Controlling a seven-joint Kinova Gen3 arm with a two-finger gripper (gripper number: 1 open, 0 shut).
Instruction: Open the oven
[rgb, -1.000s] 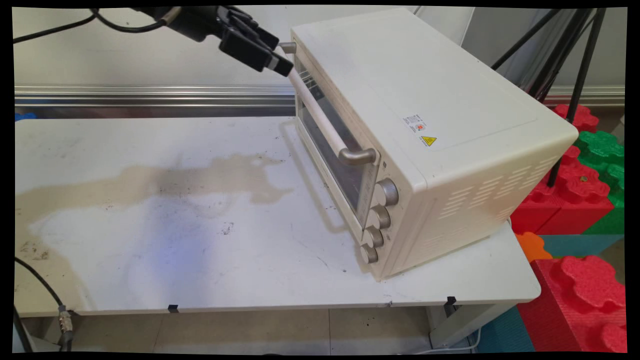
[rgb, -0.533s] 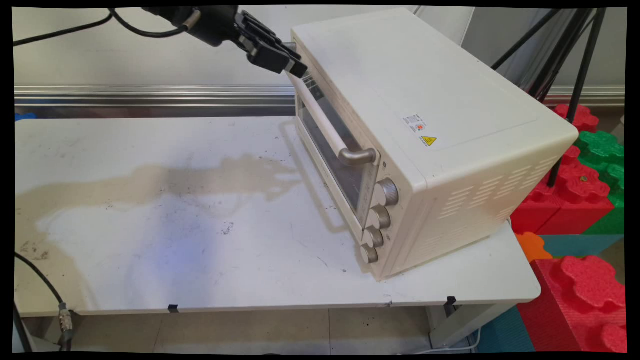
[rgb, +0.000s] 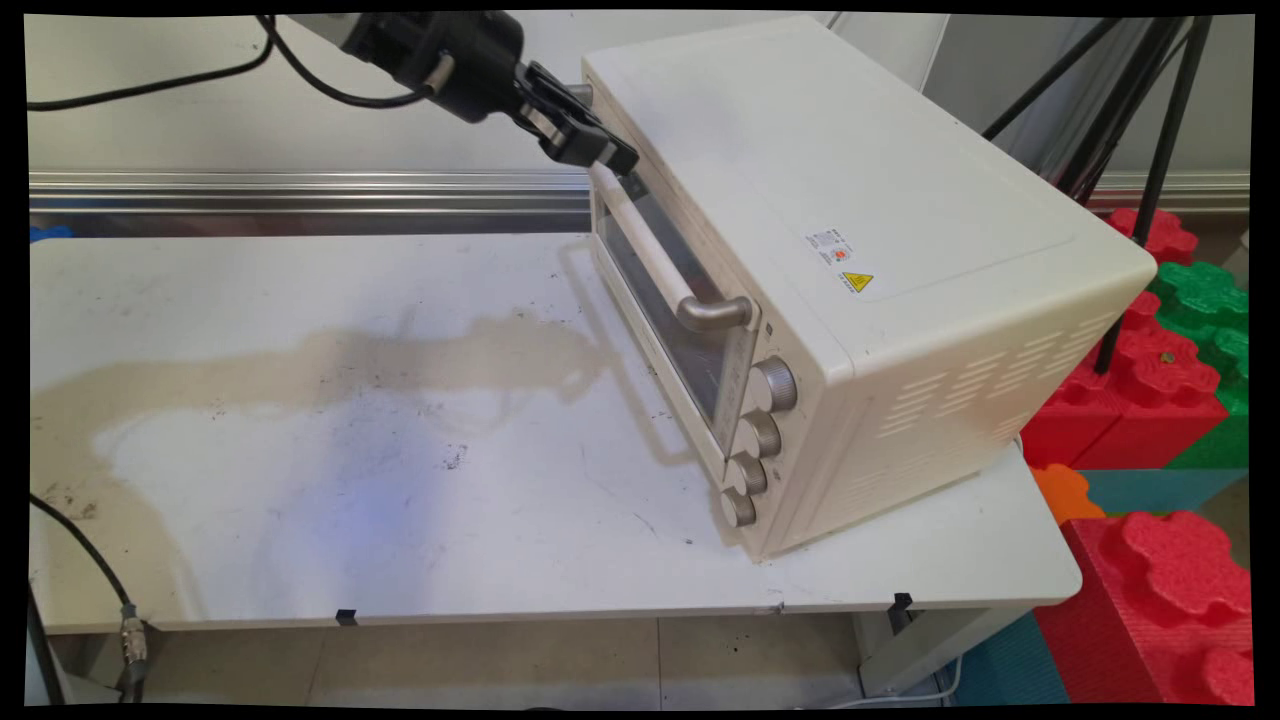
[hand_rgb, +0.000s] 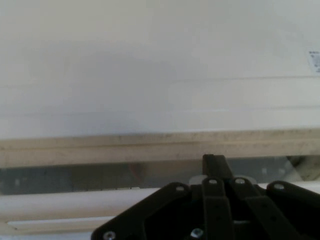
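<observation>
- Where the oven's (rgb: 850, 250) door meets its top edge, at the far end of the handle (rgb: 650, 255), the black gripper (rgb: 610, 160) presses in from the upper left.
- Its jaws look drawn together, with one tip poking behind the handle bar against the glass door (rgb: 665, 310); whether they pinch the bar cannot be told.
- From the hand camera, a single black fingertip (hand_rgb: 214, 162) rises in front of the dark strip of glass, with the oven's (hand_rgb: 160, 75) cream top filling the upper part.
- Cream-coloured and boxy, the oven sits on the right half of the white bench (rgb: 350, 480), turned at an angle so its door faces left and toward the camera.
- Four round silver knobs (rgb: 760, 435) run in a column down the near end of its front; a small yellow warning sticker (rgb: 857, 282) lies on its top.
- The arm's shadow (rgb: 300, 365) spreads over the bench's left half.
- Black cables (rgb: 330, 85) hang from the arm near the top edge.
- Red and green foam blocks (rgb: 1160, 380) are stacked to the right of the bench, and black tripod legs (rgb: 1150, 130) stand behind the oven.
</observation>
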